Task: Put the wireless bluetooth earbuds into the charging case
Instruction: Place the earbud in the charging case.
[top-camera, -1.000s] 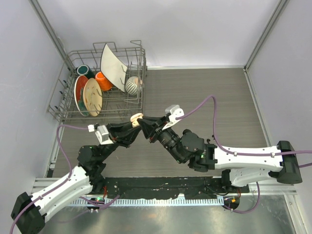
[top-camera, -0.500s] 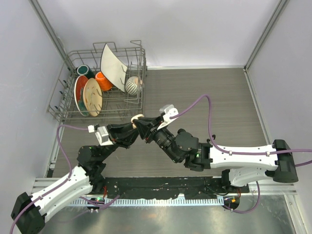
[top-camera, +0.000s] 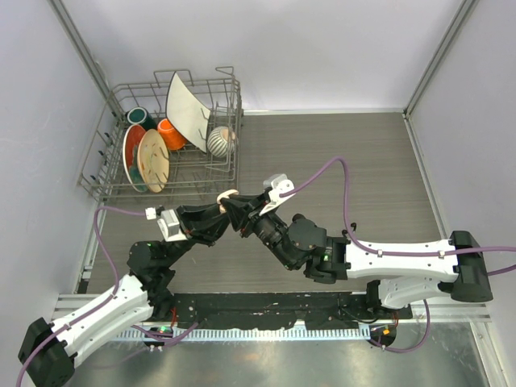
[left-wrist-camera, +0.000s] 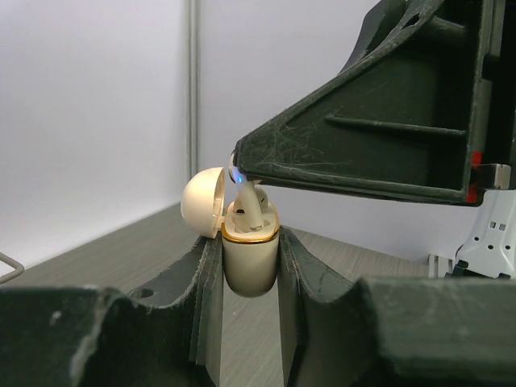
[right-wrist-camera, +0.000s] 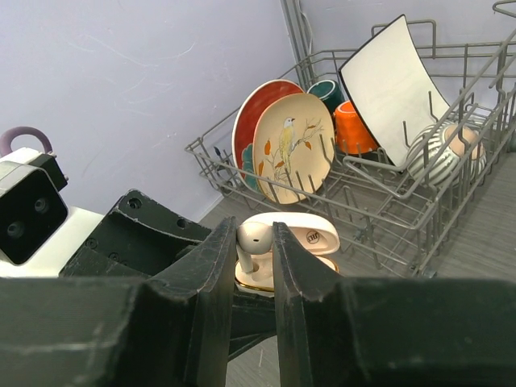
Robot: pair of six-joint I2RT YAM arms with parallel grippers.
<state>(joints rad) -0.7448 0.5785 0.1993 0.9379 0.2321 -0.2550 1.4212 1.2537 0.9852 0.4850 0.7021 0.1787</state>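
My right gripper [right-wrist-camera: 252, 251]: pinching the cream earbud [right-wrist-camera: 251, 235].
My left gripper [left-wrist-camera: 248, 242]: clamped on the charging case [left-wrist-camera: 250, 274], lid open.
Cream earbud: at case mouth, stem down, long axis near upright.
Room: dish rack [top-camera: 105, 181] near, behind-left; table [top-camera: 363, 161] stretches right.

The cream-white charging case [left-wrist-camera: 250, 270] is standing upright, raised a little left of the scene's centre, and is being clamped at its sides by the left gripper [left-wrist-camera: 250, 242]. Its domed lid [left-wrist-camera: 201, 201] is hanging open, tipped back on its hinge. One cream-white earbud [left-wrist-camera: 250, 208] is sitting stem-down in the gold-rimmed opening, its head pinched by the right gripper [right-wrist-camera: 251, 242]. A small blue light is glowing at its head.
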